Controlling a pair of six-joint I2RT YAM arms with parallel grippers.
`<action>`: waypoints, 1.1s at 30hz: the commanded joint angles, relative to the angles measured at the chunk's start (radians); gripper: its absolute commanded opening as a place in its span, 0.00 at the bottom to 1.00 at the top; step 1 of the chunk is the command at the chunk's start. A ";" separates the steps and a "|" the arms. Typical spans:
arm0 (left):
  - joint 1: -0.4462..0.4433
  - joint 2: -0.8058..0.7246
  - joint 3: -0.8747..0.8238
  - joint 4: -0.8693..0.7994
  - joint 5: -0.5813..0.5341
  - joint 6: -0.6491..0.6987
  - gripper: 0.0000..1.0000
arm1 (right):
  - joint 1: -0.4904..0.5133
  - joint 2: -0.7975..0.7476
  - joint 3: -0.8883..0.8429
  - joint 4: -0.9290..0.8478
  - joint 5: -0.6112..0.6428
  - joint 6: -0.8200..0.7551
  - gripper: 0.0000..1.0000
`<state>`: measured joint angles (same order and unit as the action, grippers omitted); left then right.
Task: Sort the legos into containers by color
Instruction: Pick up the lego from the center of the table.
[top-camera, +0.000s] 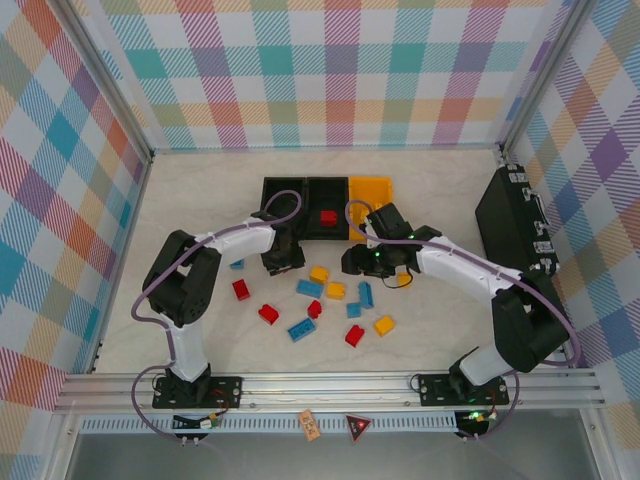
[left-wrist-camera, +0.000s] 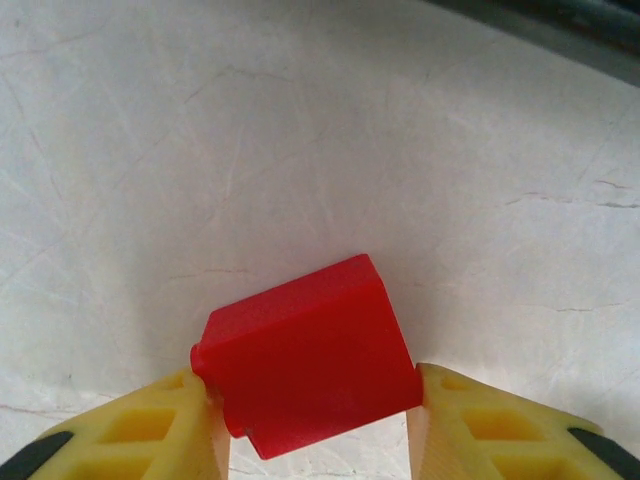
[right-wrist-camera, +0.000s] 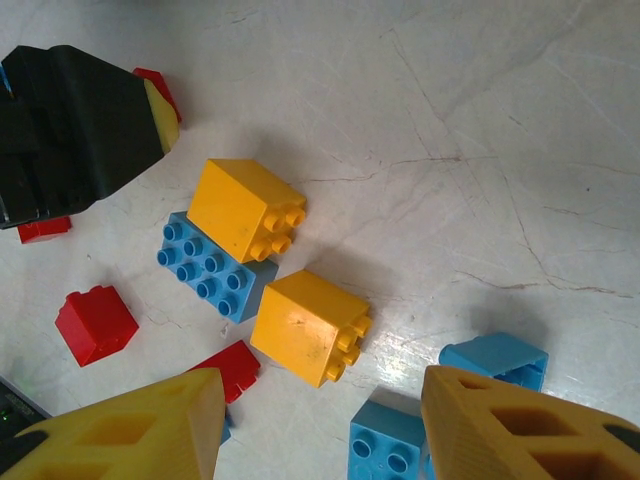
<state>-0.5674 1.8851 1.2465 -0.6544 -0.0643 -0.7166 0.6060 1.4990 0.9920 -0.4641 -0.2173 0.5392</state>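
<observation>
Left jaws: closed on a red brick (left-wrist-camera: 310, 355), pinched by its sides just above the bare counter (left-wrist-camera: 300, 120), close to the near side of the bins.

Right jaws: part open, holding nothing, poised over a yellow brick (right-wrist-camera: 310, 325), with a second yellow brick (right-wrist-camera: 245, 208) and a blue brick (right-wrist-camera: 212, 265) close by.

Bins, in a row: left black bin (top-camera: 285, 192), middle black bin (top-camera: 327, 195) (one red piece lies inside), yellow bin (top-camera: 372, 190).

Loose bricks (top-camera: 320, 300): red, blue and yellow, scattered nearer the arms.

Handling note, as I judge it: the red brick belongs in the middle black bin. It should be lifted clear of the near wall, centred over the opening and released low so it cannot bounce out.
</observation>
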 joint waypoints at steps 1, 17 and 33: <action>-0.005 0.001 0.023 -0.028 -0.006 0.031 0.38 | 0.010 -0.022 -0.019 0.004 -0.001 0.006 0.55; -0.011 -0.103 0.084 -0.116 -0.013 0.094 0.38 | 0.010 -0.032 -0.018 0.026 0.007 0.008 0.55; -0.023 0.013 0.403 -0.183 0.034 0.160 0.38 | -0.015 -0.067 -0.001 0.034 0.084 0.020 0.56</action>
<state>-0.5823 1.8500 1.5917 -0.7914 -0.0517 -0.5869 0.6044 1.4624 0.9760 -0.4419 -0.1627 0.5434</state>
